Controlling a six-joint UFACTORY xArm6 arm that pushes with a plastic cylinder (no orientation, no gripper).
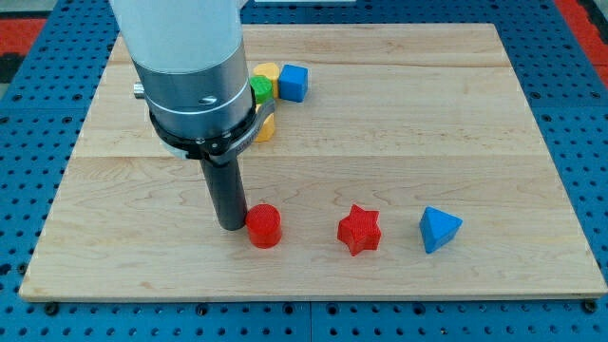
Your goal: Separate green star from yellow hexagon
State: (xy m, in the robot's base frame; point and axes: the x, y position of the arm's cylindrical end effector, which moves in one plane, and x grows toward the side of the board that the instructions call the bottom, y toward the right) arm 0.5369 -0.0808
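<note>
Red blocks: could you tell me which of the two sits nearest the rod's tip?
The red cylinder, right beside my tip; the red star lies farther toward the view's right.

Seven small blocks on one wooden board (399,114): two red, a cylinder (264,226) and a star (359,229); two blue, a cube (294,83) and a triangular block (439,229); two yellow, one (267,71) and another (265,126), shapes hidden; one green (260,89).

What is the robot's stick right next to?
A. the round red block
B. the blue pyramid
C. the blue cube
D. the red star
A: my tip sits just at the view's left of the red cylinder, seemingly touching it, while the red star lies farther toward the view's right.
</note>
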